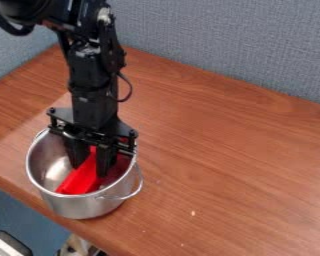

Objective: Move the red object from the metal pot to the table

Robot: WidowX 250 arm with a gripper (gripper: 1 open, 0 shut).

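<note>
A shiny metal pot [43, 190] stands near the front left edge of the brown wooden table [230, 130]. Inside it lies the red object [80, 180], an elongated block leaning against the pot's wall. My black gripper [91, 168] reaches straight down into the pot and is shut on the red object's upper part. The fingers hide the block's top end.
A blue-grey wall runs behind the table. The table's front edge passes just below the pot. Bare wood stretches to the right of the pot and behind it.
</note>
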